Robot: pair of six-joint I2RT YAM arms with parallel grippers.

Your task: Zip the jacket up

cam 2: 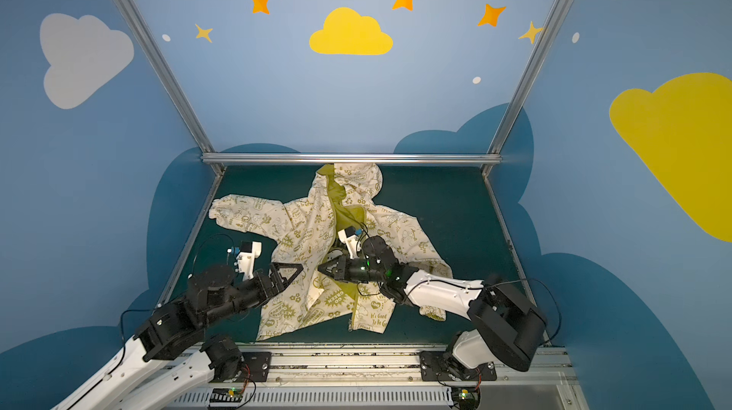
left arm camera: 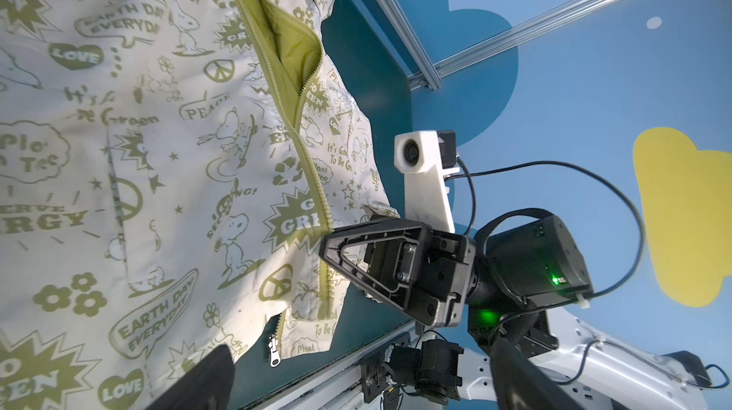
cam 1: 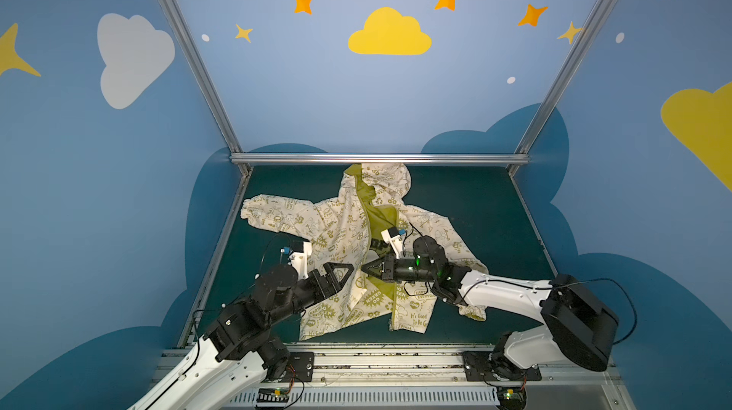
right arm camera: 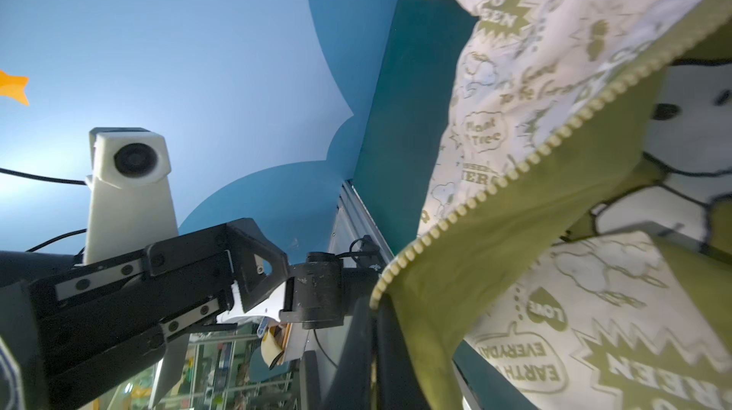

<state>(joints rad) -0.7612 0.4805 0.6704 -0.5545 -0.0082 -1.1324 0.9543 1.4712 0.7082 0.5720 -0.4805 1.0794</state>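
Observation:
The jacket (cam 1: pixel 340 225) (cam 2: pixel 301 225) lies spread on the dark green table (cam 1: pixel 475 210), hood toward the back, front partly open with olive lining showing. My right gripper (cam 1: pixel 363 269) (cam 2: pixel 320 269) is shut on the jacket's toothed zipper edge mid-front, holding that edge raised; the right wrist view shows the jaws (right arm camera: pixel 374 332) clamped on it. Just to the left, my left gripper (cam 1: pixel 344 274) (cam 2: pixel 294 271) faces the right one, open and empty (left arm camera: pixel 356 376). In the left wrist view the silver zipper pull (left arm camera: pixel 274 350) hangs at the hem.
An aluminium rail (cam 1: pixel 380 158) runs along the table's back edge, with slanted posts at both back corners. The arm mounting rail (cam 1: pixel 380 360) borders the front edge. Blue painted walls close in both sides.

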